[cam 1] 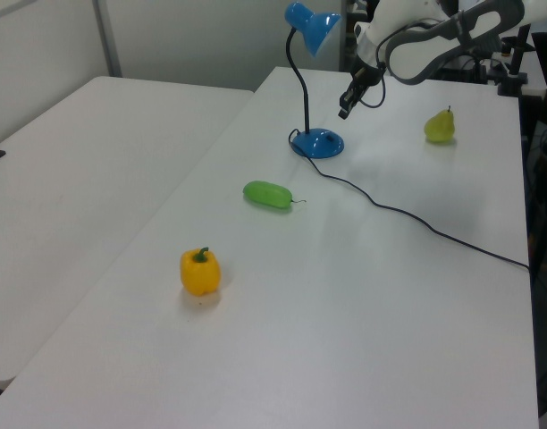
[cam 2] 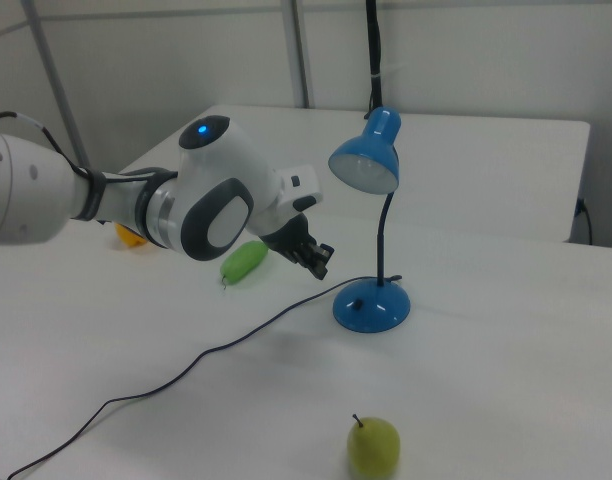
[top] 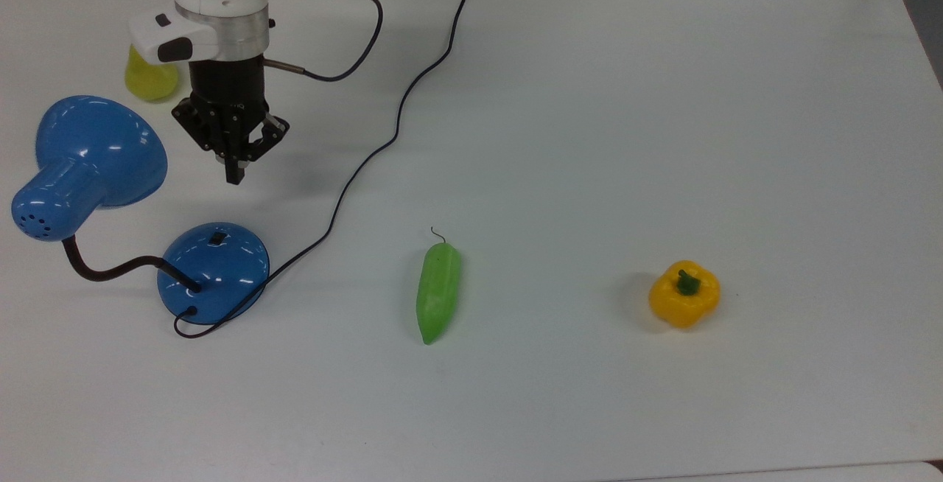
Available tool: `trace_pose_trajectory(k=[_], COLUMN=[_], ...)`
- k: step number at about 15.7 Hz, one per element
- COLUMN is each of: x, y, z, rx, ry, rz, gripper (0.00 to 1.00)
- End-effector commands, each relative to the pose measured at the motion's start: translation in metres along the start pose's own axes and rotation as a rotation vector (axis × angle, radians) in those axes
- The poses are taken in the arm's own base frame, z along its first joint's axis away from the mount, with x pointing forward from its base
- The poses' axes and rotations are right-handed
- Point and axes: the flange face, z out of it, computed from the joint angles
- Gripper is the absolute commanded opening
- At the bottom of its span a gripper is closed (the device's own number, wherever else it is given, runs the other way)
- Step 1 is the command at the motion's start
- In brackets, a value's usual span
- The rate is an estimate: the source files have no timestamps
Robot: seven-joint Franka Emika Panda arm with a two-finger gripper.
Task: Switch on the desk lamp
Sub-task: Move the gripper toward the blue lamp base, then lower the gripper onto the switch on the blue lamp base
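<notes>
Top view: the lamp (top: 214, 272) stands at the table's (top: 589, 135) left, its neck reaching left and shade opening toward the far edge, the gripper (top: 234, 172) hovering beyond its base, jaws together.

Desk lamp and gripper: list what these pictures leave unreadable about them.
- Switch on the desk lamp: too small in the top view to tell its position.
- Bulb: the top view shows the shade from behind; the right view shows its opening as plain grey.
- Pear: partly covered by the arm in the top view.
- Gripper height above the table: not readable from overhead.
- Cord: cut off at the top view's upper edge.
</notes>
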Motion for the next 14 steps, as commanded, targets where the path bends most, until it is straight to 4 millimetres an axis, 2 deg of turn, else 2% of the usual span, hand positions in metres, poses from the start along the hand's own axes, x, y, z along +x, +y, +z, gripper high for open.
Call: trace_pose_trajectory(k=[1, 5, 7, 9, 11, 12, 14], x=[-0.002, -0.006, 0.003, 0.002, -0.002, 0.005, 0.004], y=[0.014, 0.023, 0.024, 0.026, 0.025, 0.026, 0.024], z=[0.017, 0.046, 0.056, 0.068, 0.078, 0.076, 0.082], rx=[-0.023, -0.045, -0.052, -0.057, -0.058, -0.062, -0.063], ry=[0.055, 0.089, 0.102, 0.091, 0.079, 0.11, 0.13], rz=[0.005, -0.002, 0.0, 0.0, -0.003, -0.003, -0.003], gripper=[0.0, 0.0, 0.0, 0.0, 0.0, 0.0, 0.0])
